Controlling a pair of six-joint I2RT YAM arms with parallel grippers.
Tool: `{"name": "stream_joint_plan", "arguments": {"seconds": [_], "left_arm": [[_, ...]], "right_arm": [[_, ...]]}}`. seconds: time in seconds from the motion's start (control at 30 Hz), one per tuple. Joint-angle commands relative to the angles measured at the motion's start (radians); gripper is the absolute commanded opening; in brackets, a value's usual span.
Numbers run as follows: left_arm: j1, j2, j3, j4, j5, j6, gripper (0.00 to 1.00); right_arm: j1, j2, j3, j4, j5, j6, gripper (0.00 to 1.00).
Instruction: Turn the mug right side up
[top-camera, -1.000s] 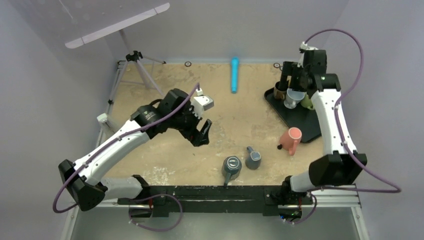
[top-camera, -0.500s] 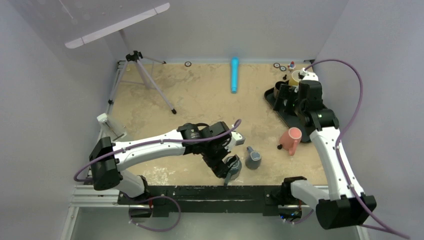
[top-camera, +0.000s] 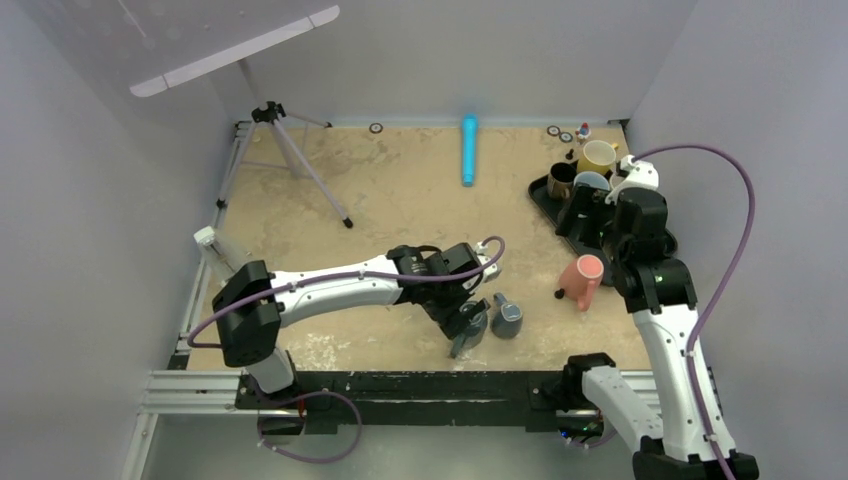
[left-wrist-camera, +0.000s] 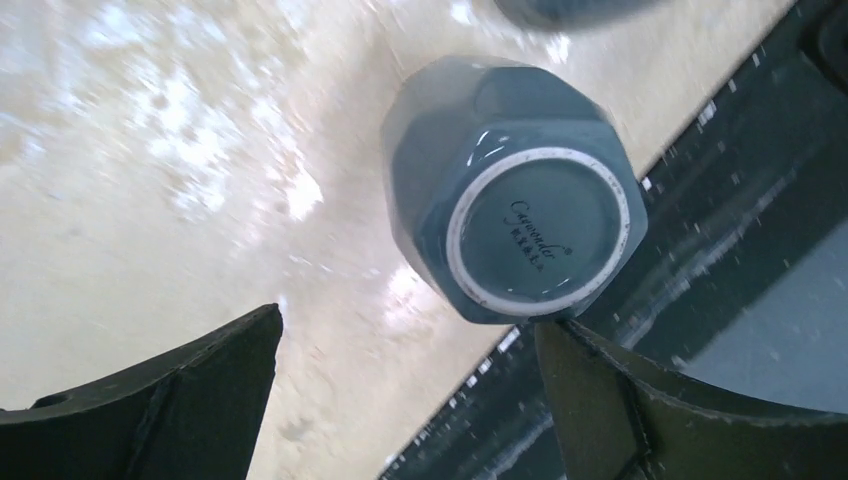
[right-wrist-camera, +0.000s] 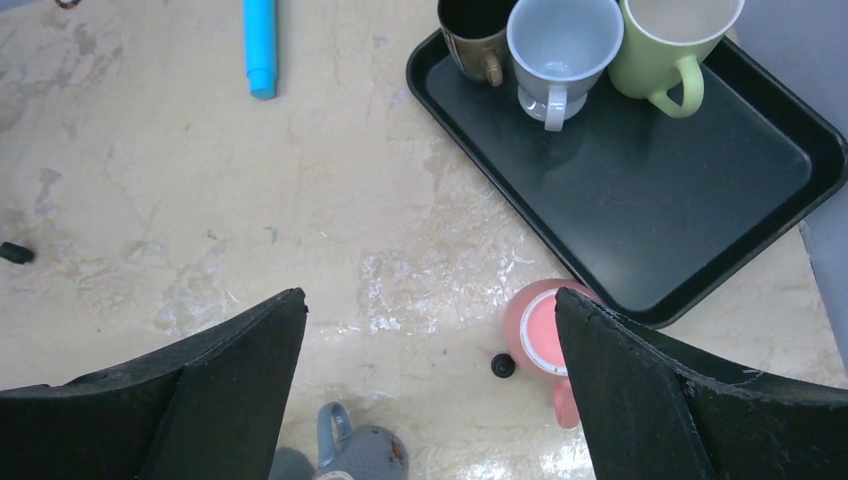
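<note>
A dark teal faceted mug stands upside down near the table's front edge, its white-ringed base up; it also shows in the top view. My left gripper is open and empty just above it, the mug beside the right fingertip. In the top view the left gripper covers part of the mug. A pink mug also stands upside down. My right gripper is open and empty, high above the pink mug and the tray's near edge.
A grey-blue mug lies right of the teal one. A black tray holds a brown, a pale blue and a green mug, all upright. A small black knob, a blue cylinder and a tripod are on the table.
My left arm swung from mid-table down over the teal mug and shifted slightly right. My right arm drew back from over the tray toward the near side, uncovering the tray's mugs.
</note>
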Motion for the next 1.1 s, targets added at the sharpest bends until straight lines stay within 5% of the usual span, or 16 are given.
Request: {"name": "stream_joint_plan", "arguments": {"seconds": [0.0, 0.27, 0.43, 0.57, 0.83, 1.07], "left_arm": [[0.055, 0.038, 0.065, 0.133, -0.132, 0.089, 1.00], [0.170, 0.069, 0.113, 0.217, -0.140, 0.241, 0.99], [0.153, -0.018, 0.013, 0.218, 0.200, 0.272, 0.94], [0.117, -0.043, -0.064, 0.185, 0.288, 0.283, 0.91], [0.097, 0.049, -0.075, 0.221, 0.173, 0.126, 0.96], [0.063, 0.110, -0.067, 0.257, -0.028, 0.092, 0.91]], "right_arm": [[-0.001, -0.022, 0.003, 0.034, -0.027, 0.002, 0.99], [-0.002, -0.026, -0.006, 0.030, -0.048, -0.017, 0.99], [-0.002, -0.032, -0.008, 0.033, -0.063, -0.019, 0.99], [-0.002, -0.034, -0.014, 0.038, -0.071, -0.020, 0.99], [-0.002, -0.041, -0.019, 0.042, -0.063, -0.006, 0.99], [-0.001, -0.054, -0.018, 0.041, -0.054, -0.001, 0.99]]}}
